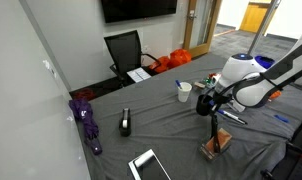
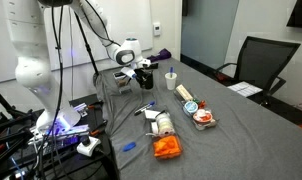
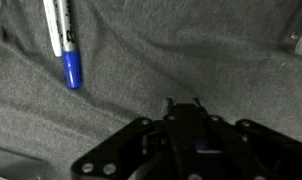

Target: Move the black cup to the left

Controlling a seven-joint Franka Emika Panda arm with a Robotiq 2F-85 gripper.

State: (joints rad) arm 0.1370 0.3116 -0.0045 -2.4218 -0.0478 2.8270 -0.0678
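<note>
End effector (image 1: 208, 99) hung right at the black cup (image 1: 203, 106) over the gray surface (image 1: 166, 135); honestly couldn't tell if it was clamped.

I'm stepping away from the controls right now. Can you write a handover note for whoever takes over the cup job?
The gripper is down at the black cup; whether it is closed on the cup cannot be told.
The black cup is close beside the white cup, well in from the table edge on the arm's side.
Done: the approach, the move left.
Left: confirm the grip, set the cup down, release.
</note>
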